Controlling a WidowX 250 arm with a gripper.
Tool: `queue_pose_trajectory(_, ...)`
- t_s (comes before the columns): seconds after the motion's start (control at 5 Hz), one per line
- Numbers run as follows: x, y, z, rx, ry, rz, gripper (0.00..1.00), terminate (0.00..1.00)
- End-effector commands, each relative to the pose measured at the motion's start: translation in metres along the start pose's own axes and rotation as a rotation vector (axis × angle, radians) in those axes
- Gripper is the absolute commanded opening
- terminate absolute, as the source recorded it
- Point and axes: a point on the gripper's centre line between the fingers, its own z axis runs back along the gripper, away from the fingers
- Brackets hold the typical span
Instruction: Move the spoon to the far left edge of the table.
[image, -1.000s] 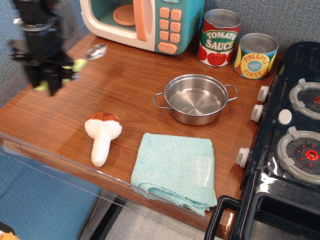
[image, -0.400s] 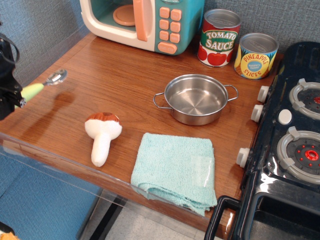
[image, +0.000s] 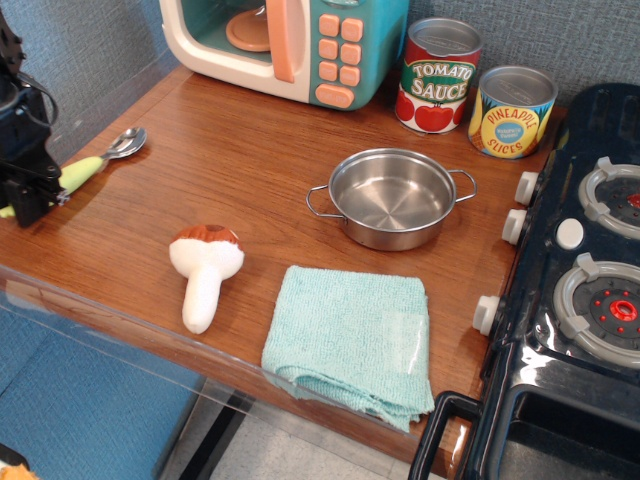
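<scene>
Observation.image view: brown wood-grain table (image: 250, 190) with clear plastic front strip. Black toy stove (image: 580, 300) at right edge; teal-and-cream toy microwave (image: 290, 45) at back. Folded light-teal cloth (image: 350, 335) near front rim, round steel pot (image: 392, 197) behind it. Black gripper (image: 30, 185) at far left edge, closed on yellow-green handle of small silver-bowled spoon (image: 100, 160); round bowl toward table centre, apparently resting on wood. White plush mushroom with brown cap (image: 205, 272) well apart.
</scene>
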Motion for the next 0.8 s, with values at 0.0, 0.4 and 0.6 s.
queue_pose_trajectory(0.0,0.002,0.003,0.014,0.003,-0.039,-0.042,1.0,0.0)
queue_pose_trajectory(0.4,-0.006,-0.004,0.081,0.023,-0.158,-0.054,1.0,0.0)
queue_pose_trajectory(0.6,0.002,-0.013,0.109,0.023,-0.172,-0.094,1.0,0.0)
